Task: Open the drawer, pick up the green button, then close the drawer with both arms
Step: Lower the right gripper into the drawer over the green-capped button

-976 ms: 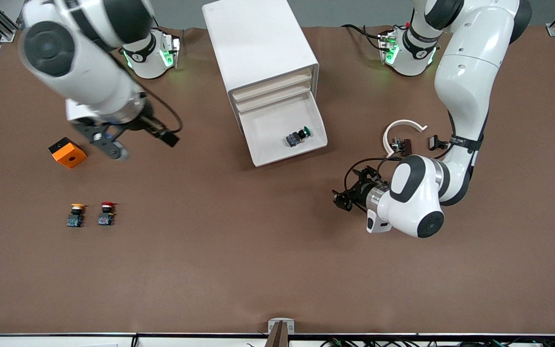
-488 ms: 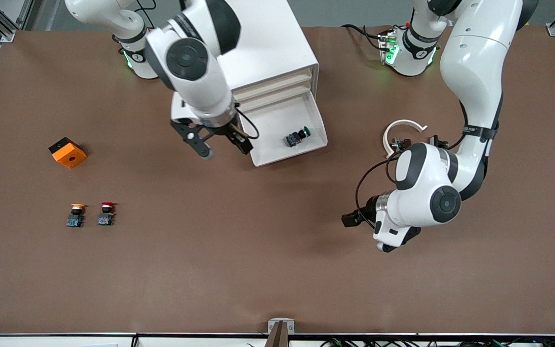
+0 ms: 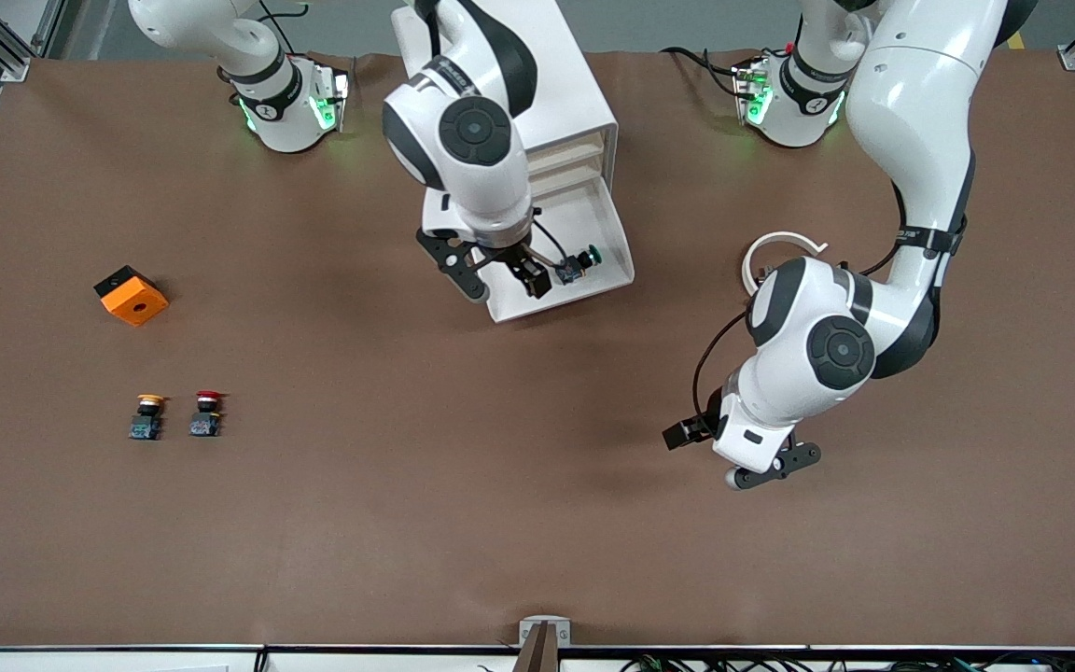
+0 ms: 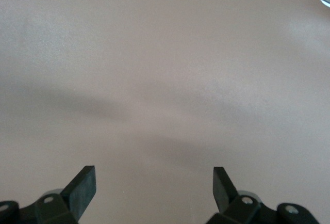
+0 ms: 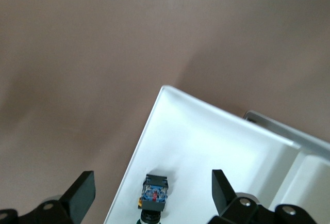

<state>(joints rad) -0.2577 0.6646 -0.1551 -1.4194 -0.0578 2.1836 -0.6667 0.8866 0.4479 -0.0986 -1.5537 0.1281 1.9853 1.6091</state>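
The lowest drawer of the white cabinet stands pulled out. The green-capped button lies on its side in it, near the drawer's front. My right gripper is open over the drawer's front corner toward the right arm's end, just beside the button. In the right wrist view the button lies on the drawer's floor between the spread fingers of the right gripper. My left gripper is open and empty over bare table toward the left arm's end; the left wrist view shows table, with the edge of a grey-white thing in its top right corner.
An orange block lies toward the right arm's end. A yellow-capped button and a red-capped button stand nearer the front camera than it. A white open ring lies by the left arm.
My right arm has swung from beside the orange block to over the open drawer. My left hand has moved nearer the front camera and turned to face down.
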